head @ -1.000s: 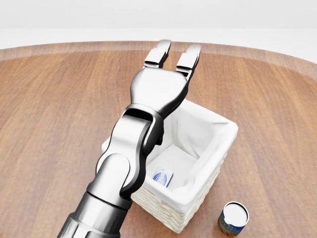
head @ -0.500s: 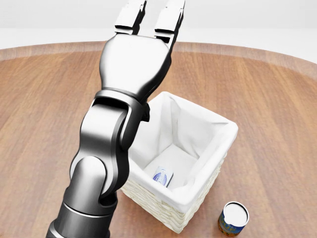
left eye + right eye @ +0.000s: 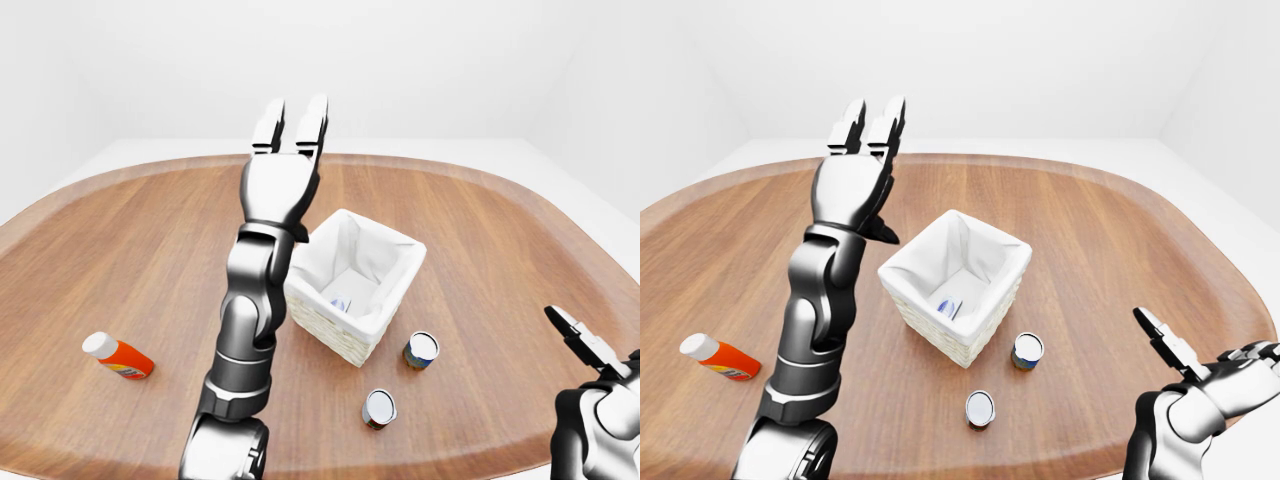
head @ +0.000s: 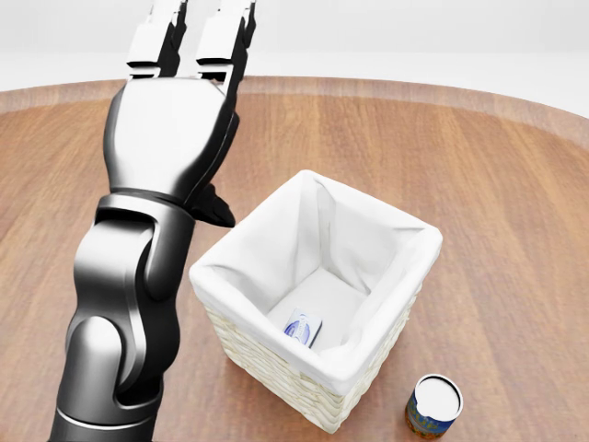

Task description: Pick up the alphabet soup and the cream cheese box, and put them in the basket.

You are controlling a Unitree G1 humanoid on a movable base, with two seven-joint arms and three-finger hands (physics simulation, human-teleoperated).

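The white-lined wicker basket [image 4: 416, 245] stands on the wooden table. A small blue-and-white box, the cream cheese [image 4: 302, 326], lies on its bottom. A can with a white lid [image 4: 433, 405] stands just right of and below the basket; I cannot read its label. A second can [image 3: 379, 408] stands lower still. My left hand [image 4: 190, 26] is raised above and left of the basket, fingers straight, open and empty. My right hand [image 3: 1200, 352] is low at the right edge, open and empty, apart from the cans.
An orange bottle with a white cap [image 3: 118, 357] lies on the table at the far left. The rounded table edge [image 3: 480, 165] runs along the top and sides of the eye views.
My left arm has swung left and upward, off the basket's opening. The box, basket and can have not moved.
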